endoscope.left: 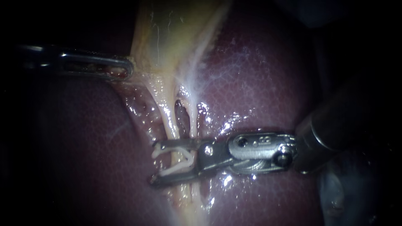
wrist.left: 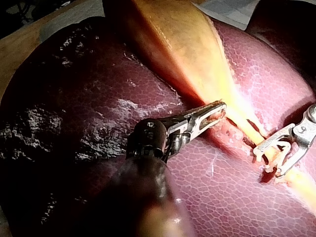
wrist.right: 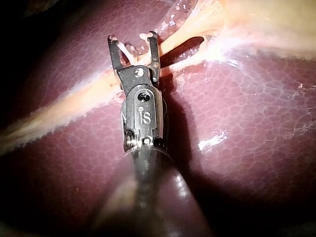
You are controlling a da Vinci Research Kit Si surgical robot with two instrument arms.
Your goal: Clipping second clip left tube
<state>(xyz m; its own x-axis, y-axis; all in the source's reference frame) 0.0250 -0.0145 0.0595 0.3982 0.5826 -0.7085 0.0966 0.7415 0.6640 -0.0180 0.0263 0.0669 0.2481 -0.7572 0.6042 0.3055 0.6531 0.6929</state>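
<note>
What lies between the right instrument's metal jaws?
A white open clip, gripped by both jaws of the right instrument; a pale yellowish tube crosses it. Whether the second tube lies inside is hidden by the clip.

The endoscope's light pools mid-scene and fades to black at the edges. White glare dots the wet maroon liver [endoscope.left: 259, 75]. The slim, steel-tipped right instrument [wrist.right: 132, 37] throws a dark shadow alongside.

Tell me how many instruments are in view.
2. The left instrument grips the gallbladder at its edge; the right instrument holds a white clip at the tubes. No other shows.
</note>
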